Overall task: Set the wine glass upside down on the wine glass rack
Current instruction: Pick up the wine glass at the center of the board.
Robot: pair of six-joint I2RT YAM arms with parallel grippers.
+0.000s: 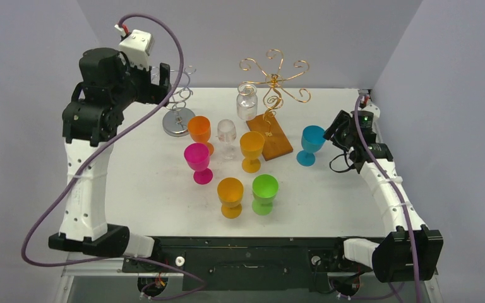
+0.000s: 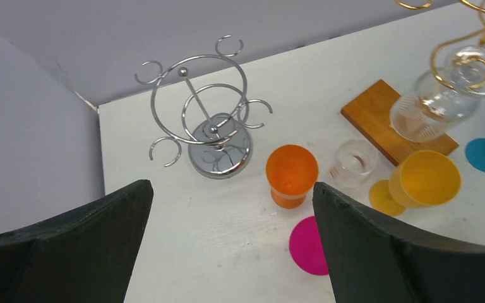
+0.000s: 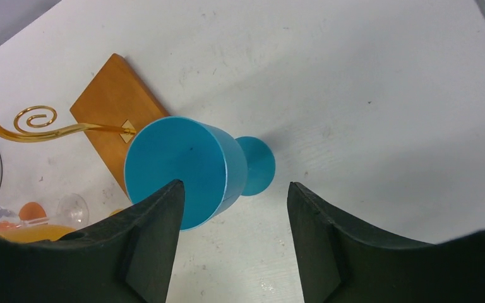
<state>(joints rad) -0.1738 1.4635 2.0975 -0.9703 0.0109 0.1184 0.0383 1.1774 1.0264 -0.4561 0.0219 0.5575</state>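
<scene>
Right gripper (image 3: 233, 185) stands open just over the blue glass (image 3: 177, 167), which sits upright on the table (image 3: 379, 95) beside the wooden base (image 3: 110, 104) of the gold rack (image 1: 274, 80). Left gripper (image 2: 232, 186) hangs open wide above the silver rack (image 2: 205, 120).

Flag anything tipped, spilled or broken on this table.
Nothing stands out: the teal plastic goblet and the other cups stand upright on the white table, and one clear glass hangs upside down on the gold wire rack.

Blue wine glass (image 1: 312, 137) — upright on its foot — stands just right of the wooden base (image 1: 271, 140) of the gold wire rack (image 1: 275, 80).
</scene>
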